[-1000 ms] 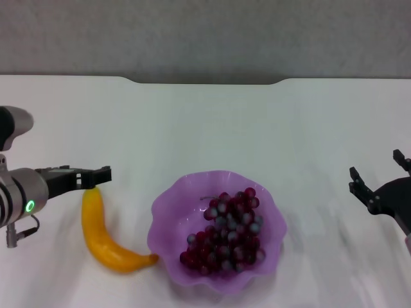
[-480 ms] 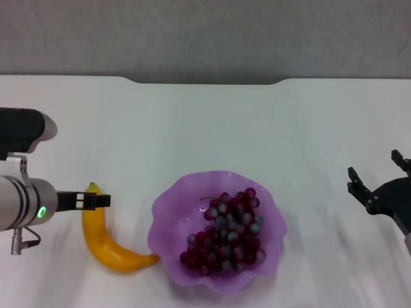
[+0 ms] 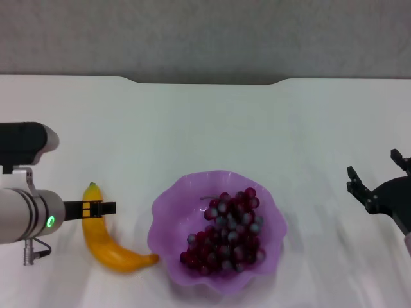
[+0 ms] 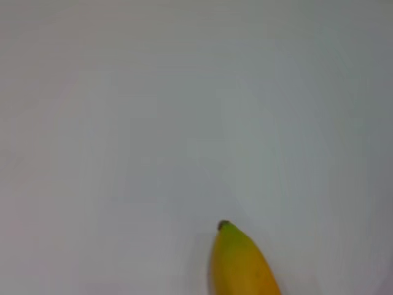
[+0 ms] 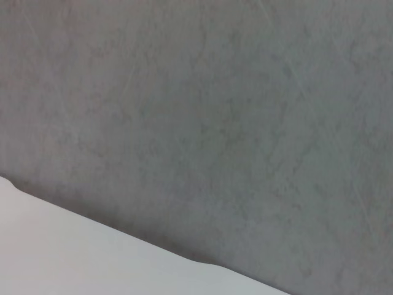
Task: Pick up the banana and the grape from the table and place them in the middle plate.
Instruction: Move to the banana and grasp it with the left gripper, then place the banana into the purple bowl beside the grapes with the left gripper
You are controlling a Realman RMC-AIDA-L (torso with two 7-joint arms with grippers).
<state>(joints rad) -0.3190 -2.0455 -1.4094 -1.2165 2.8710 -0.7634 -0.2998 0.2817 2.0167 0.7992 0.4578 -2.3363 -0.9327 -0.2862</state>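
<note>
The left gripper (image 3: 96, 208) sits at the lower left of the head view, its dark fingers lying across the upper part of the banana (image 3: 106, 240); from this angle I cannot tell whether the fingers are parted or pressed on the fruit. The banana lies flat on the worktop (image 3: 205, 128), its green-dark tip pointing up the frame just above the gripper and its other end curving down and right until it comes just beside the rim of the middle plate (image 3: 167, 205). In the left wrist view only the tip end of the banana (image 4: 241, 264) shows, at the lower middle of the frame, against bare white worktop (image 4: 153, 123).

The grape (image 3: 228, 234) rests inside the middle plate, a dark red-purple bunch with some greyish berries, filling the plate's centre and right half. The plate stands at the lower centre of the head view, to the right of the banana.

The right gripper (image 3: 379, 183) hangs at the right edge of the head view, well apart from the plate, with its fingers spread apart and nothing between them. The right wrist view shows a grey wall (image 5: 215, 123) filling most of the frame and a strip of the white worktop (image 5: 73, 258) at the lower left.
</note>
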